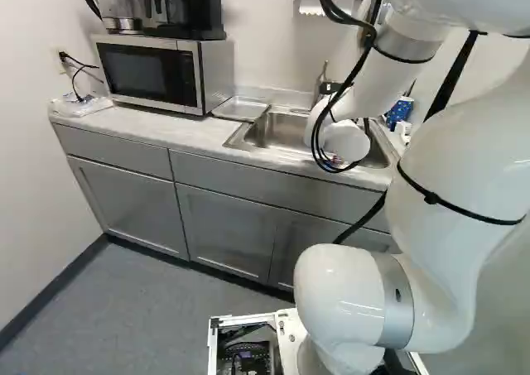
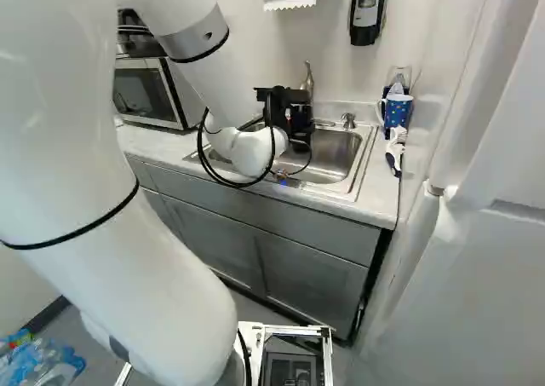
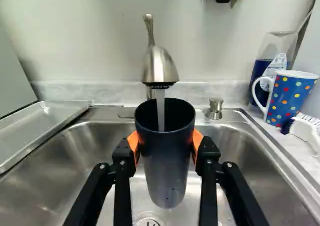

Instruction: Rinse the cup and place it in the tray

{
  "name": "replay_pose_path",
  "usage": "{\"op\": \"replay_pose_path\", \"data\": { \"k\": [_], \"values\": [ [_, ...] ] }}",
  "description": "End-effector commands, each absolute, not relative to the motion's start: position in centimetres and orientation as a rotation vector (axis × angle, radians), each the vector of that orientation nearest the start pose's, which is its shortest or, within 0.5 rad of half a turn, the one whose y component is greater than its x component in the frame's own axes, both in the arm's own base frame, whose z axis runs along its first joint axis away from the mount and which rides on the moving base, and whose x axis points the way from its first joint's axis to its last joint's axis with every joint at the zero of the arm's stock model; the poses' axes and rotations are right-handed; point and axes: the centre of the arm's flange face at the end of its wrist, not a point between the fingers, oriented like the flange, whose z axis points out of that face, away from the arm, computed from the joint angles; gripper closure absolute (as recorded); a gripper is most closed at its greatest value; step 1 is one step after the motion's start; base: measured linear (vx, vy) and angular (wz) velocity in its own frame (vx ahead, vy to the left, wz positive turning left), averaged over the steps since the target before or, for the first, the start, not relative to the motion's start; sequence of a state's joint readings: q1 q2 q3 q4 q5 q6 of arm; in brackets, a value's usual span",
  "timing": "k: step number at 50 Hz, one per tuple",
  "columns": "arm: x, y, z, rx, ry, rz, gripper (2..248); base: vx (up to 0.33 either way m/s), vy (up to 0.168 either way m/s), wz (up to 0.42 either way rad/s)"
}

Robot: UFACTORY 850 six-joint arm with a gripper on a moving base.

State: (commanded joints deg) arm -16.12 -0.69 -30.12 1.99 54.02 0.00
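Pale mottled countertop (image 2: 385,190), brushed-steel sink (image 2: 339,152) right of centre in right base view; grey panelled cabinets (image 2: 311,275) below. Gripper (image 2: 300,120) clamps smooth, tapered dark cup (image 3: 167,158); water stream (image 3: 160,111) falls inside.

Smooth metal sink (image 3: 65,161), matt cup (image 3: 166,158)

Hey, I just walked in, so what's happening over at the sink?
The arm's pincer is gripping a dark cup from both sides, upright above the sink. Water runs from the faucet into it, so it's being rinsed. It isn't in the metal tray beside the sink yet.
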Motion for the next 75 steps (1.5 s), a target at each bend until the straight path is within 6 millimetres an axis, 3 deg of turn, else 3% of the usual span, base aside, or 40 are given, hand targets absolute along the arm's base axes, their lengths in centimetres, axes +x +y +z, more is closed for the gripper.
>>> {"op": "replay_pose_path", "data": {
  "k": [75],
  "values": [
    [41.63,-12.29,44.63,-2.469,0.407,-2.206,128,0.0,0.0,0.0]
  ]
}}
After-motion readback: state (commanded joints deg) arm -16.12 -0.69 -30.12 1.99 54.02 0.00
